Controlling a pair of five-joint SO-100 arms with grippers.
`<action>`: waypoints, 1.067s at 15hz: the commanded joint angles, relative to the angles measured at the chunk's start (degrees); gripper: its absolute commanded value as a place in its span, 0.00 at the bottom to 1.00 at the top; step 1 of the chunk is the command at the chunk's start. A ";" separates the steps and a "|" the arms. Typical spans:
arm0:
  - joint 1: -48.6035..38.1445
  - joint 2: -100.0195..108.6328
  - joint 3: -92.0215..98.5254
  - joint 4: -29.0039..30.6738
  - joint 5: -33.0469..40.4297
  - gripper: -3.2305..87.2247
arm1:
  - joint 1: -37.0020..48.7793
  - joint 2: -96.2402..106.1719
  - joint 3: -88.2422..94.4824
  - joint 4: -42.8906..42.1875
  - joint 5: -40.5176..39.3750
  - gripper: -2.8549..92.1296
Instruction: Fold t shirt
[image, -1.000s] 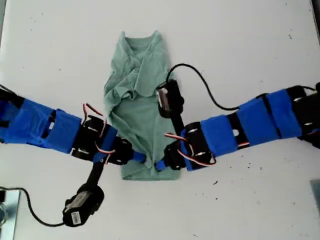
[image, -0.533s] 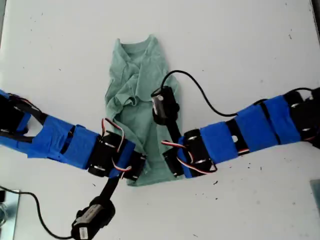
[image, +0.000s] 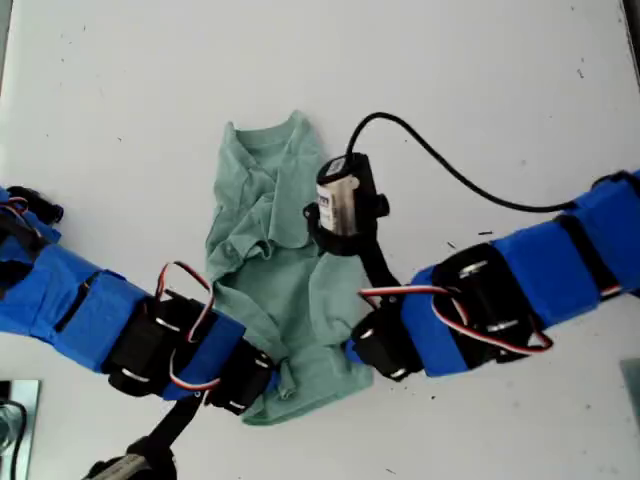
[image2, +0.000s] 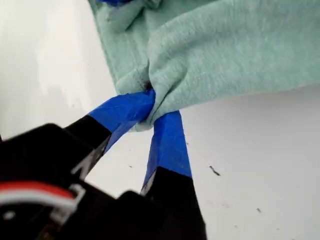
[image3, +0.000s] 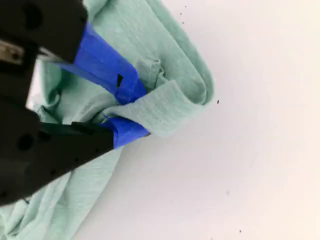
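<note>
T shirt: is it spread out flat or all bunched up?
Bunched up: the t shirt lies narrow and wrinkled, sides folded in, hem pinched by both end effectors.

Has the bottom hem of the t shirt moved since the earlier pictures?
Yes. The t shirt hem, pinched in both end effectors, sits lower in the exterior view than a second ago, judged against the small dark speck on the table.

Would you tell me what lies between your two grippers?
Only the t shirt: its bunched hem spans from my first gripper to my second gripper, per the exterior view.

One t shirt (image: 270, 260) — two arms, two grippers: my first gripper (image2: 152, 112), my second gripper (image3: 131, 109).
</note>
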 joint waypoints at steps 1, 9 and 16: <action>-4.83 12.13 2.37 -0.62 0.97 0.03 | 7.91 5.45 -1.67 -1.14 -6.50 0.04; -35.33 53.79 51.24 -18.72 7.73 0.35 | 36.83 7.47 9.67 -22.76 -20.04 0.31; -46.05 97.82 81.39 -14.41 8.61 0.31 | 43.24 57.66 60.64 -36.39 -17.40 0.23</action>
